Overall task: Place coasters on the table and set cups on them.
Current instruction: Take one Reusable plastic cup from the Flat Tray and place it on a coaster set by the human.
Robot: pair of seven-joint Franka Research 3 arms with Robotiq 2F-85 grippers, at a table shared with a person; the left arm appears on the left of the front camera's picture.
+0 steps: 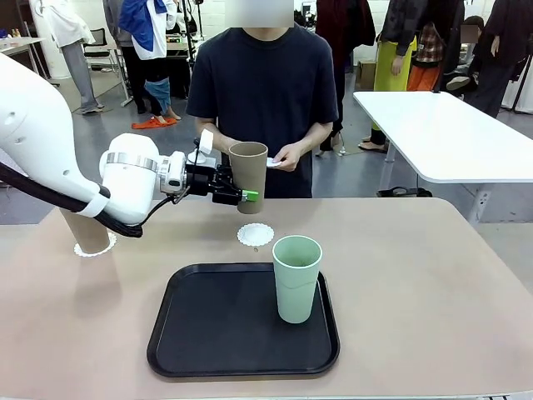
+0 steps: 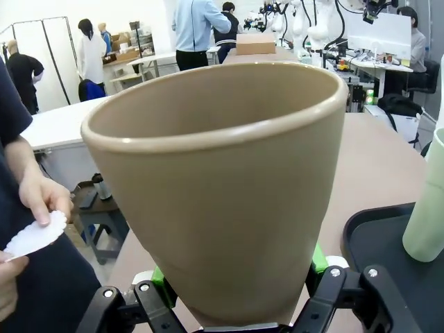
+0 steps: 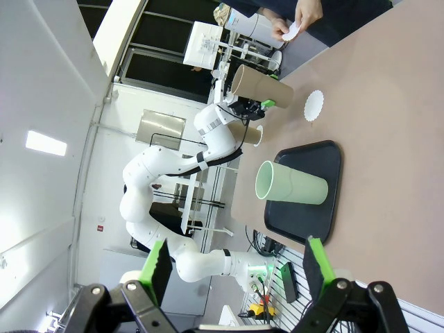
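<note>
One tan cup [image 1: 247, 167] upright, in left gripper [image 1: 246, 194]

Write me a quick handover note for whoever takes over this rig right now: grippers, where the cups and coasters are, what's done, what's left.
Left gripper: shut on the held tan cup, upright in the air near the bare coaster.
Right gripper: open, empty.
Done: the second tan cup stands on the left-side coaster on the table; the bare coaster lies mid-table.
The person's hand holds the third coaster.
Left: set the held tan cup on the bare coaster, get the third coaster down, then move the mint cup from the black tray onto it.
</note>
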